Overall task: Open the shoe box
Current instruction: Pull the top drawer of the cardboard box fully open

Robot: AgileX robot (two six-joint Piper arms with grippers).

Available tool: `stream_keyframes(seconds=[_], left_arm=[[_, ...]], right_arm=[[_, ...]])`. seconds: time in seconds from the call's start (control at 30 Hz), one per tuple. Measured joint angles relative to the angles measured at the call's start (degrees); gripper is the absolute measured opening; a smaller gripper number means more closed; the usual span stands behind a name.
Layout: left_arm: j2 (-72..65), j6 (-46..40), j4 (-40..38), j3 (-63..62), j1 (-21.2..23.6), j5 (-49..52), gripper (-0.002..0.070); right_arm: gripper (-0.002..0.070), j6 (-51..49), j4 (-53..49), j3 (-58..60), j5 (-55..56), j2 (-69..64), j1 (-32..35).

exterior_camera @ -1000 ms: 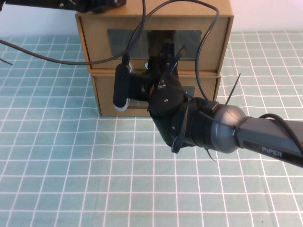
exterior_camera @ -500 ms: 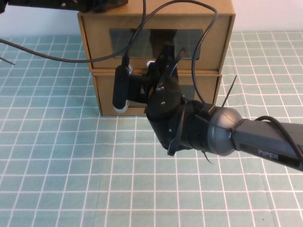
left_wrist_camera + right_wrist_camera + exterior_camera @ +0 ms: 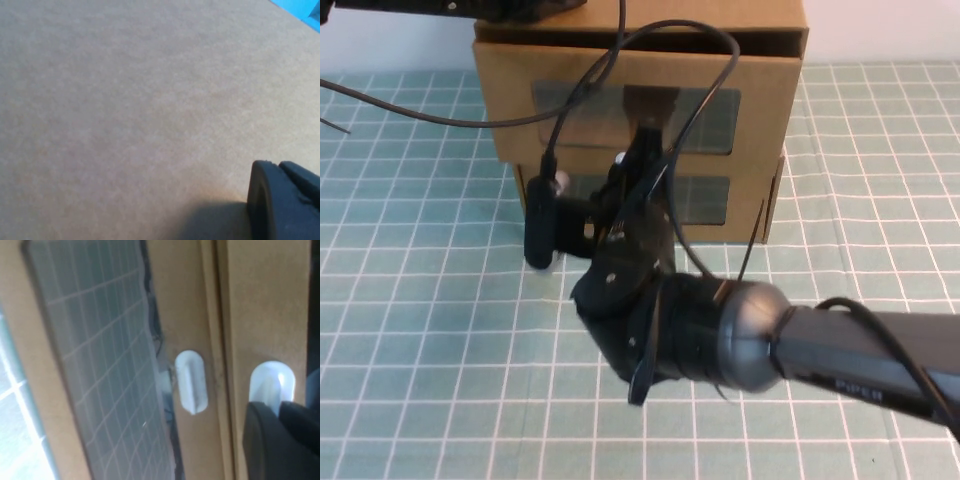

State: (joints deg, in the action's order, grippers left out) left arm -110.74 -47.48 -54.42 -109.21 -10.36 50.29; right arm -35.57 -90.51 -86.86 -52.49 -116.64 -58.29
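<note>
Two cardboard shoe boxes are standing stacked at the far centre of the counter [image 3: 420, 350]. The top box [image 3: 520, 110] is sitting on the lower box [image 3: 760, 210]. Its windowed front is standing proud toward the near side, with a dark gap showing along its upper edge; it is judged partly open.

The right end effector [image 3: 643, 140] is reaching in from the near right and is clamping together on the white tab [image 3: 271, 380]. A second tab [image 3: 190, 382] is lying just beside it, untouched.

The left end effector [image 3: 535, 10] is sitting over the top box's far left. Whether it is apart or together I cannot tell.

The top box's long axis is running left to right and the tab is lying far of the right wrist, so the pull is judged to run straight toward the near side. The right arm is the nearer one.
</note>
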Motion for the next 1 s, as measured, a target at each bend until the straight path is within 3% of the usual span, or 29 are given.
stream_keyframes(seconds=[0.53,1.0], left_arm=[[0.0,1.5,-0.3,0.0,0.0,0.4,-0.0004],[-0.1,2.0,-0.3,0.0,0.0,0.5,-0.0003]], right_arm=[[0.0008,-1.5,3.4,14.3,-0.7,12.1,-8.6],[0.0007,-5.8,5.7,20.6,-7.1,14.4,-16.0]])
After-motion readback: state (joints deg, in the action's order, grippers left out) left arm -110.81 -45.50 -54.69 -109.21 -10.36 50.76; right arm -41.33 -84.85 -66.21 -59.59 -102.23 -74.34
